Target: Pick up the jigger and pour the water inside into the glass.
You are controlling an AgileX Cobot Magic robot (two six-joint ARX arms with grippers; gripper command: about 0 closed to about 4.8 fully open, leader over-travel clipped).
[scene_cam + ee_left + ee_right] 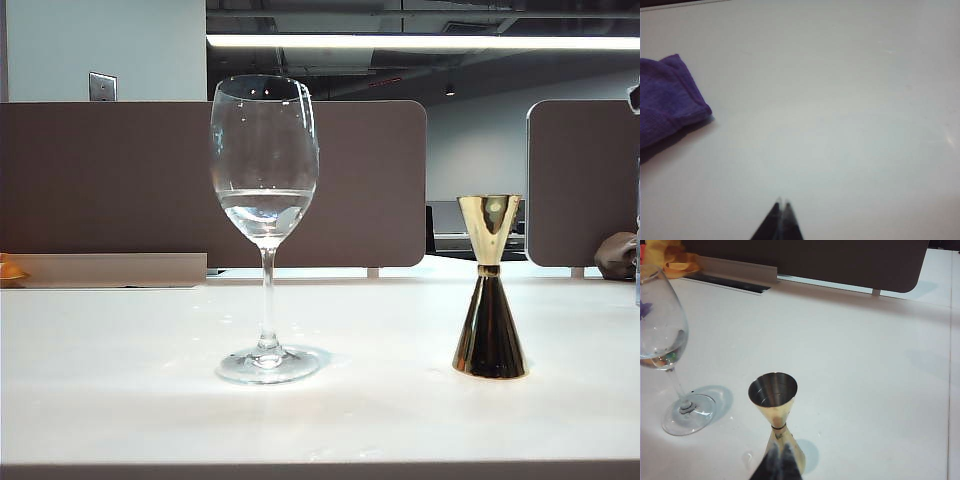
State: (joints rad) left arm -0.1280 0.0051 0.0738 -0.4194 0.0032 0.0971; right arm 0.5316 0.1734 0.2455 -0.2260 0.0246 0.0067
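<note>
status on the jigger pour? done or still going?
Looks done: the glass holds water, and the jigger stands upright on the table beside it, its top cup apparently empty in the right wrist view. Nothing in hand: right gripper shut just in front of the jigger, left gripper shut over bare table near a purple cloth. Nothing visibly left.

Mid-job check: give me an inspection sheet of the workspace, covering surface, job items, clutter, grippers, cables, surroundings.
Surface: white table, a few water drops near the jigger.
Job's things: glass upright, water in its bowl; jigger upright, apart from the glass, upper cup looks empty.
Clutter: purple cloth on the table near the left gripper.
Grippers: left gripper shut, over bare table; right gripper shut, empty, just in front of the jigger.
Cables: nothing seen.
Surroundings: brown partitions, office behind.
</note>
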